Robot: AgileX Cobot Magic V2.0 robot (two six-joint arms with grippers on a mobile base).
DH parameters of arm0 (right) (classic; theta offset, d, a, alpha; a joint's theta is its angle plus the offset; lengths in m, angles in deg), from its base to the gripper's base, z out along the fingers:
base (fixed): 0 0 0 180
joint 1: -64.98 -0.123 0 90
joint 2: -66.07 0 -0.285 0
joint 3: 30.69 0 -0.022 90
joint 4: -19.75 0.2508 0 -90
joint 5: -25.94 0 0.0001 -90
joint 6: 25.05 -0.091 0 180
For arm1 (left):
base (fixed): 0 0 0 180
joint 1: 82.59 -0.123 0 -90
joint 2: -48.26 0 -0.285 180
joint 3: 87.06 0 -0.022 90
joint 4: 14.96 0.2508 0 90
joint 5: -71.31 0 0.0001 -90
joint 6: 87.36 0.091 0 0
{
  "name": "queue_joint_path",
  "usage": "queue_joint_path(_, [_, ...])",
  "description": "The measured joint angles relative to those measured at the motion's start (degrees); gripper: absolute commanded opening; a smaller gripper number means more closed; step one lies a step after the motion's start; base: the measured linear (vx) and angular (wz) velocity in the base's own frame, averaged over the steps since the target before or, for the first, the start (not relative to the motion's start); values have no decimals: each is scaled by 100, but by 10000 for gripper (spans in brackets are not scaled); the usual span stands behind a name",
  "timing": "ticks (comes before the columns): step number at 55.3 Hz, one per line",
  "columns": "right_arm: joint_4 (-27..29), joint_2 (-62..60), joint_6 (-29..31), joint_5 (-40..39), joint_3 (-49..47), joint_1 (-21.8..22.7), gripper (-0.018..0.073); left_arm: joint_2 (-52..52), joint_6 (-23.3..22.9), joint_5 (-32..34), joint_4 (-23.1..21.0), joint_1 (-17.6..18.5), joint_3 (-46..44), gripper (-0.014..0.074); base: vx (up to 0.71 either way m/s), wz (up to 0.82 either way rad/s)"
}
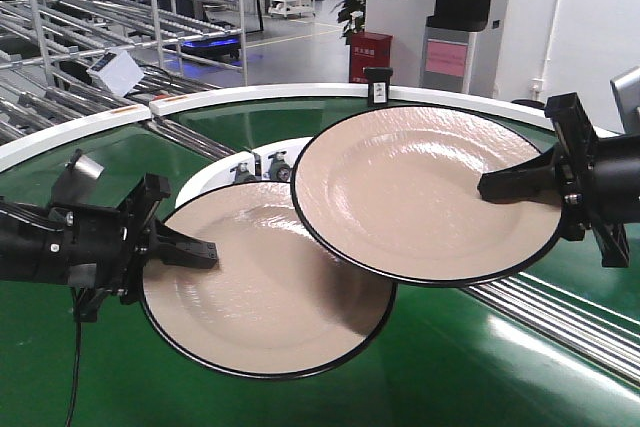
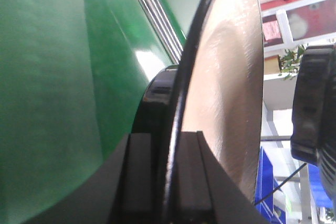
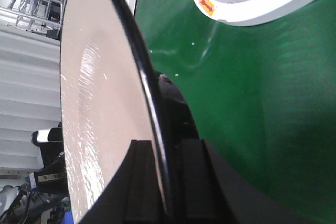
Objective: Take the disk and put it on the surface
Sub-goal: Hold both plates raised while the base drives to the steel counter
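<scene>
Two disks (image 1: 265, 292) (image 1: 425, 192) rim-clamped — left gripper (image 1: 208, 252); right gripper (image 1: 487, 185).

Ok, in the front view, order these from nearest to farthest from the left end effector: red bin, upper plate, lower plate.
1. The lower plate, clamped in the left end effector itself.
2. The upper plate, to its right, overlapping the lower one.
3. The red bin, far back, beyond the belt.

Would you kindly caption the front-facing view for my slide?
Left gripper and right gripper each clamp a beige disk above the green conveyor; right disk overlaps left disk.
</scene>
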Motion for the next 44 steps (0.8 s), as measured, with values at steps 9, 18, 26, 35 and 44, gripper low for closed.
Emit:
queue_joint_path(9, [0,0,0,0,0,0,-8,0,0,5,0,0,0,-1,-24,-14])
queue_joint_path(18, [0,0,0,0,0,0,-8,0,0,5,0,0,0,-1,-26,-17])
queue_joint_path(26, [0,0,0,0,0,0,-8,0,0,-1,0,0,0,-1,-28,-22])
queue_joint_path(35, [2,6,0,0,0,0,-8,0,0,0,0,0,0,-1,-28,-29])
queue_joint_path(44, [2,6,0,0,0,0,-8,0,0,0,5,0,0,-1,-26,-43])
